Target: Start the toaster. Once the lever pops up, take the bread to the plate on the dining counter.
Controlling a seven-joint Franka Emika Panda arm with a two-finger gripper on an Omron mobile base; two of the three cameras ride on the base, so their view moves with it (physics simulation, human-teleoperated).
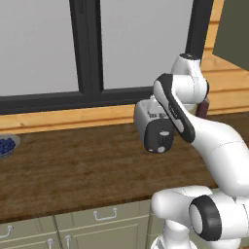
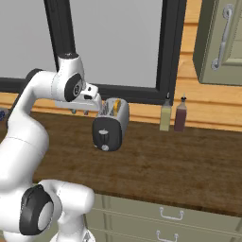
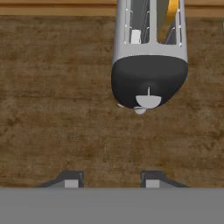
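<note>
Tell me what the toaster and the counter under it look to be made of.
Toaster: body looks like brushed silver metal, smooth and grey; its end panel looks like glossy black plastic. Counter: dark brown wood by its visible grain, matte, though it could be laminate.

So the toaster (image 2: 110, 124) is a little silver-grey box with rounded corners and a black end panel facing the near side, sitting upright on the dark wood-grain desk (image 2: 179, 165), toward its far edge. From above, the toaster (image 3: 149, 52) has two slots, and the bread (image 3: 169, 19) sits tilted in the right one, looking orange-tan.
</note>
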